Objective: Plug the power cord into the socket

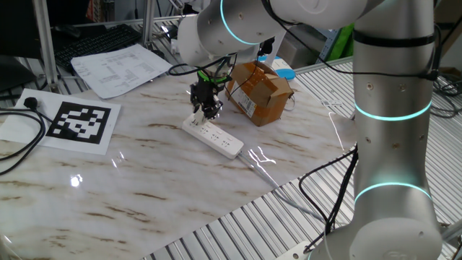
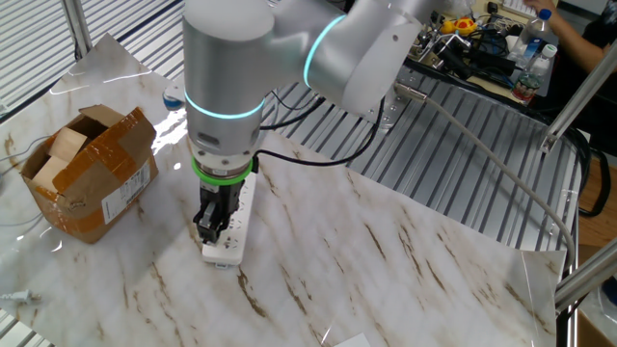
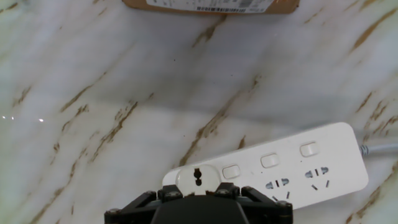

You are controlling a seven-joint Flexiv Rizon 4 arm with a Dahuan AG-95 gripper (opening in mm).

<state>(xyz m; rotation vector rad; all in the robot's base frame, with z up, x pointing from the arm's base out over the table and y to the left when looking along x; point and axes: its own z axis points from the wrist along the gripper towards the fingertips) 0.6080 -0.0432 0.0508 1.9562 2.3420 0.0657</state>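
Socket [image 3: 323,163] | long axis left-right (slightly tilted) | outlets face up

Robotics lab (calibration marker [image 1: 74,122], tool-strewn bench [image 2: 482,43])

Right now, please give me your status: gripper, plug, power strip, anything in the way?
Gripper down at end of power strip, closed on plug. Plug sits on end outlet; seating not visible. Cardboard box stands apart, nothing blocking.
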